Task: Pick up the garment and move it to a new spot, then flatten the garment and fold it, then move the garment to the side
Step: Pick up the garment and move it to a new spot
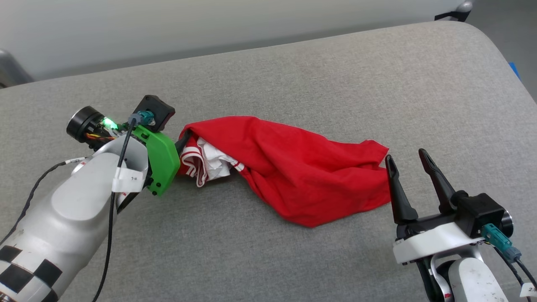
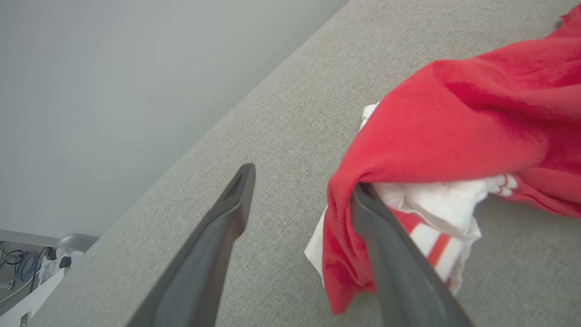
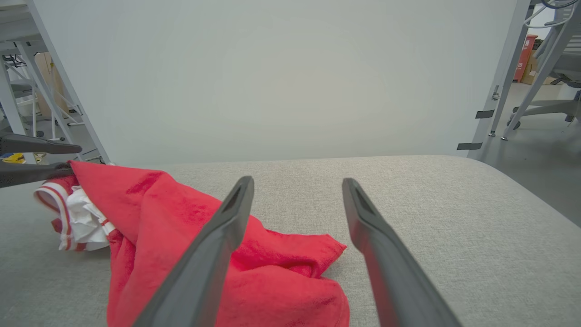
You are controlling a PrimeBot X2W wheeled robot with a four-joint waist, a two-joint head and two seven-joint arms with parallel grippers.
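Observation:
The garment (image 1: 293,167) lies in a crumpled red heap on the grey cushioned surface (image 1: 293,75), with white cloth and red-white striped trim bunched at its left end. My left gripper (image 2: 303,178) is open at that end. One of its fingers (image 2: 386,245) is tucked under the red fold and the other stands clear over bare fabric surface. The garment (image 2: 454,127) drapes over the tucked finger. My right gripper (image 1: 405,154) is open beside the garment's right end, nothing between its fingers. In the right wrist view the garment (image 3: 172,213) lies left of my right gripper (image 3: 297,180).
The grey surface curves away at its right edge (image 1: 503,63), with floor beyond. A pale wall (image 3: 272,68) runs behind the far edge. Metal frame legs (image 3: 499,91) and a chair base stand on the floor to the right.

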